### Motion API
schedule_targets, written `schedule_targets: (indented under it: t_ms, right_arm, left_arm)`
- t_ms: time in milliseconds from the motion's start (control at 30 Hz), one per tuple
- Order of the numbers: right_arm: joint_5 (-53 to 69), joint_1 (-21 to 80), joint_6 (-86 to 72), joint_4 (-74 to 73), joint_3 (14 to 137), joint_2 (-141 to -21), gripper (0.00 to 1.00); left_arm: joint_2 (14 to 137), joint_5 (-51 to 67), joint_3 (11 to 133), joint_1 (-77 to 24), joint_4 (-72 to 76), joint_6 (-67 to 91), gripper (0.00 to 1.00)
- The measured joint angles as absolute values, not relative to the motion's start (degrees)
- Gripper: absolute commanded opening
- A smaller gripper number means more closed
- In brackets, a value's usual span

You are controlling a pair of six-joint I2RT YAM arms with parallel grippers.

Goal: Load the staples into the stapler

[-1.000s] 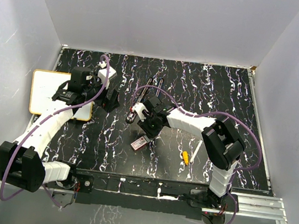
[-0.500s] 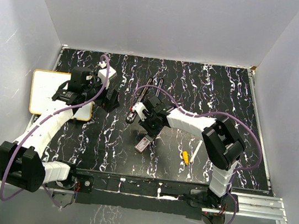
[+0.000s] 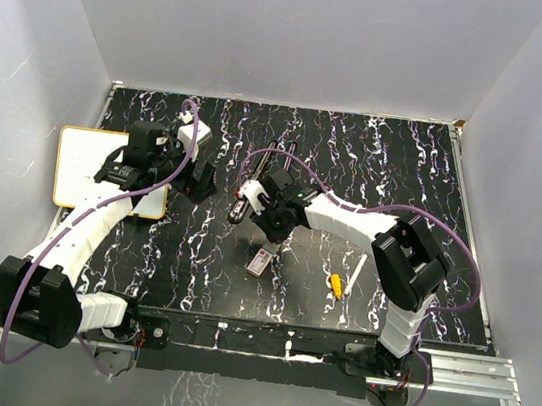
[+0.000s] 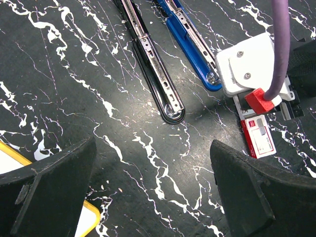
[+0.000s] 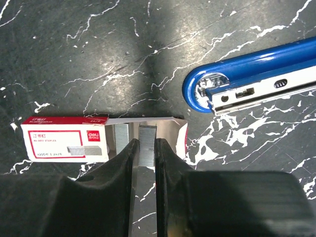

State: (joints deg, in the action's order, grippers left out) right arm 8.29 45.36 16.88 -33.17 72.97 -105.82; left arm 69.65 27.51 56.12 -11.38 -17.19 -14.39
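Right gripper (image 5: pixel 146 144), wrist view: jaws drawn nearly together on a short staple strip (image 5: pixel 147 131), one finger on each long side, directly over the open end of the staple box (image 5: pixel 63 143). A second strip (image 5: pixel 121 137) lies in the tray beside it. Whether the held strip has cleared the tray cannot be told from this angle. The box lies flat on the black marbled table (image 5: pixel 74 59), just beside the rounded end of the blue stapler (image 5: pixel 247 64), which is opened with its metal channel facing up.

Left gripper (image 4: pixel 153 197), wrist view: jaws spread wide, holding nothing, hovering over the table near the black stapler (image 4: pixel 157 79), which is also opened and lies alongside the blue one.

Overhead view: a white board with a yellow edge (image 3: pixel 80 161) sits at the left under the left arm; a short yellow object and a white stick lie well apart to the right.

Step in hand, as judged: lifting the strip out and carrying it to a stapler channel, probably the blue one, being nearest. To do it well, raise the strip straight up so the light box is not dragged along. Keep the pinch gentle (glued strips snap easily). Turn the wrist until the strip runs parallel to the channel, legs down. Then lower it flat into the channel rather than releasing from above
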Motion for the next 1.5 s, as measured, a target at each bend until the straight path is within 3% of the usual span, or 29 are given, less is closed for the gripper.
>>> schedule_targets:
  t_ms: [233,500,900,1500]
  right_arm:
    - [12.6,45.4,19.0,-35.7,73.4,-105.6,0.22]
    - [15.2,45.4,20.4,-37.1,73.5,-105.4,0.46]
    - [15.6,45.4,20.9,-37.1,73.5,-104.5,0.32]
    - [15.8,45.4,20.6,-37.1,73.5,-105.3,0.32]
  left_arm:
    - [69.6,27.5,56.1,-11.4,-17.2,-14.4,0.97]
    - [69.6,27.7,55.9,-11.4,-17.1,-14.4,0.97]
    - [69.6,27.7,55.3,-11.4,-17.2,-14.6,0.97]
    - [69.6,27.7,55.3,-11.4,-17.2,-15.0,0.97]
